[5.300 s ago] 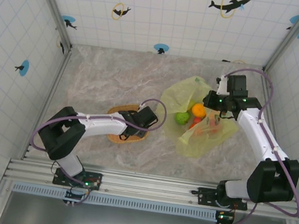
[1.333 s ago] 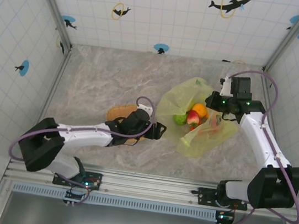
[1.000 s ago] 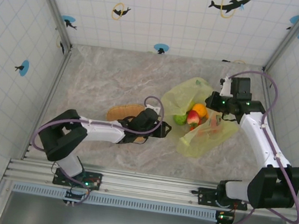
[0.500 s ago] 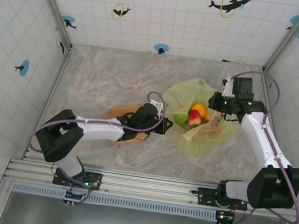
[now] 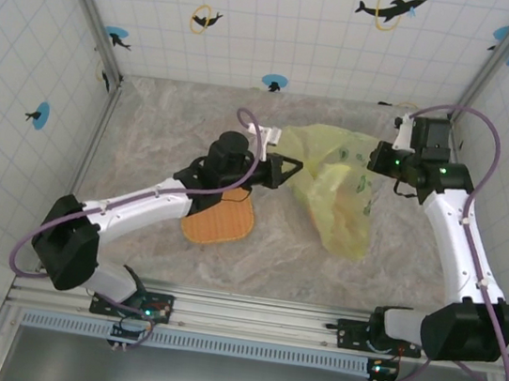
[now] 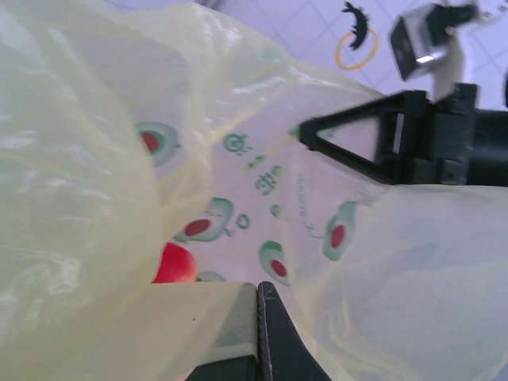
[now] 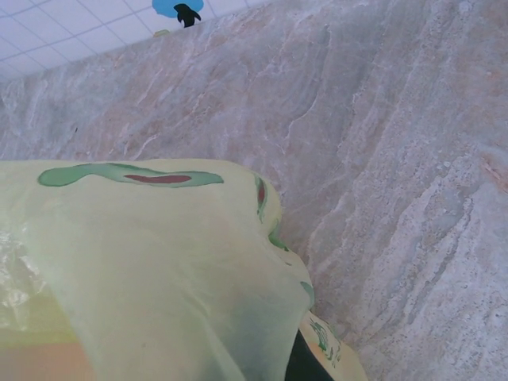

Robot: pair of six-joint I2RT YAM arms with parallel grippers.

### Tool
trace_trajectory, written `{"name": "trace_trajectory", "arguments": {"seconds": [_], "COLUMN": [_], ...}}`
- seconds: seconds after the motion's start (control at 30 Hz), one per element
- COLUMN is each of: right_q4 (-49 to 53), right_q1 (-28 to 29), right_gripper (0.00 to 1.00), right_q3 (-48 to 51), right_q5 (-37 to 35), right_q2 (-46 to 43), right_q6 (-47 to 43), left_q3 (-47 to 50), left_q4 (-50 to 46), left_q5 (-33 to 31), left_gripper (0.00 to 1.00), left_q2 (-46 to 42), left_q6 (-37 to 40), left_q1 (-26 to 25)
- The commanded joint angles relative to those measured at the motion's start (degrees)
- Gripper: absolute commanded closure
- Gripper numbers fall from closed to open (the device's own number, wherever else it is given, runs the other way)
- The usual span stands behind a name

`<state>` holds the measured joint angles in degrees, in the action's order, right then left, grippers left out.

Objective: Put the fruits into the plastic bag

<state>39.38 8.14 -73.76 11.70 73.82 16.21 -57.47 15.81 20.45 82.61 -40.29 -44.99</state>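
The left gripper [image 5: 288, 165] and right gripper [image 5: 379, 161] are each clamped on the plastic bag [image 5: 338, 202], stretched between them; a red fruit [image 6: 175, 264] shows inside.

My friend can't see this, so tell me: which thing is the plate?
Look at the marble table, left of the yellow-green plastic bag. The plate lies flat there, partly under the left arm. It is the one flat, opaque orange thing; the bag is crinkly and see-through.

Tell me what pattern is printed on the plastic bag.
The plastic bag: translucent yellow-green with small green, red-centred avocado prints; clearest in the left wrist view.
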Motion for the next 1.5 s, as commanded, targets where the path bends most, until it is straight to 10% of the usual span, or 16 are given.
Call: {"name": "trace_trajectory", "arguments": {"seconds": [0.0, 0.9, 1.47], "right_q4": [-2.26, -12.59, -7.88], "right_q1": [0.19, 5.17, 3.74], "right_gripper": [1.00, 0.98, 0.41], "right_q3": [2.28, 11.80, 1.42], "right_q5": [1.76, 2.55, 0.27], "right_q2": [-0.78, -1.57, -2.67], "right_q6": [1.71, 7.60, 4.73], "left_q3": [-0.11, -3.95, -3.66], "left_q4": [-3.76, -9.49, -14.94], "left_q5": [-0.77, -4.69, -16.58], "left_gripper": [1.00, 1.00, 0.33], "left_q2": [-0.24, 5.24, -3.77], "left_q6": [2.61, 6.73, 14.98], "left_q1": [1.68, 7.20, 7.20]}}
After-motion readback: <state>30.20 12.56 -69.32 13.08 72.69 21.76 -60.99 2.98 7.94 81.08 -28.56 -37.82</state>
